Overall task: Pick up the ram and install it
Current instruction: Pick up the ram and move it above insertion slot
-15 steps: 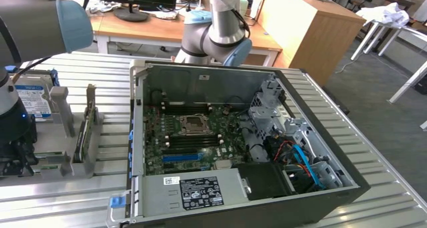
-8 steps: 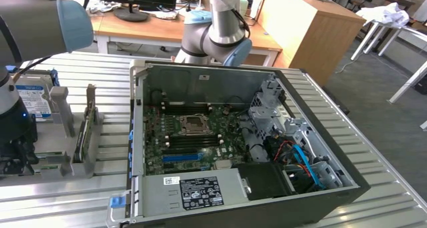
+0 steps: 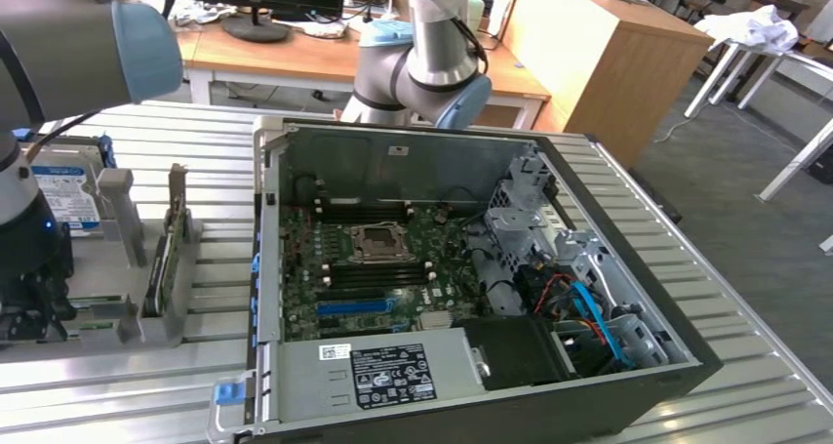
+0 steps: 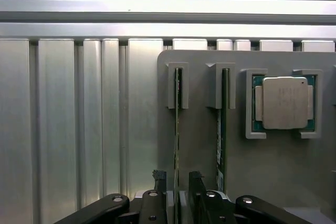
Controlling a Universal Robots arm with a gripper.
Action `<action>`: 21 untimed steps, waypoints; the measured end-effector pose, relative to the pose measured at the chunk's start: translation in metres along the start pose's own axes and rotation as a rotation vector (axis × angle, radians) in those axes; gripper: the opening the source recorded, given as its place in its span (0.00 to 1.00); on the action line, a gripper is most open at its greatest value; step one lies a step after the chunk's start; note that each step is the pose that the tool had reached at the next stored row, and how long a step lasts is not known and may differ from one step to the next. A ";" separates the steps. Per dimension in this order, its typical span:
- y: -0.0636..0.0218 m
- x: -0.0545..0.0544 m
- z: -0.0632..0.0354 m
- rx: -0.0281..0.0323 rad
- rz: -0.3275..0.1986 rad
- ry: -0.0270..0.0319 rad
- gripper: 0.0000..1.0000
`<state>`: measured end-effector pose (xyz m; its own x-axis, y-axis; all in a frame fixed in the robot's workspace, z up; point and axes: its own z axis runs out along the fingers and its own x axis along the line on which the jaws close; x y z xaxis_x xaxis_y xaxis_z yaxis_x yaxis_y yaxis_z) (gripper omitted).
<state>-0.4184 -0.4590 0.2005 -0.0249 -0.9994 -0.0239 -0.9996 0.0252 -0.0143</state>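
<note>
arm points straight down over holder; gripper open, straddling ram standing on edge

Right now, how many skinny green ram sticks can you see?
2. One ram stick stands on edge in the grey holder between the gripper's open fingers; the other ram stick stands beside it, toward the square chip. Others may be hidden in the computer case.

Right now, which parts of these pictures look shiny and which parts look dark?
Wrist view: the ribbed metal table shines nearly white, the square chip looks pale with glare, and the gripper is dark. Exterior view: the table gleams too, but the computer case is shadowy inside, darkest beside the red and blue cables.
</note>
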 end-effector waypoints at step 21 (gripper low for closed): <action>0.0000 0.000 0.0003 0.0001 0.000 0.0004 0.23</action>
<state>-0.4184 -0.4587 0.2002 -0.0249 -0.9994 -0.0235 -0.9996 0.0253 -0.0144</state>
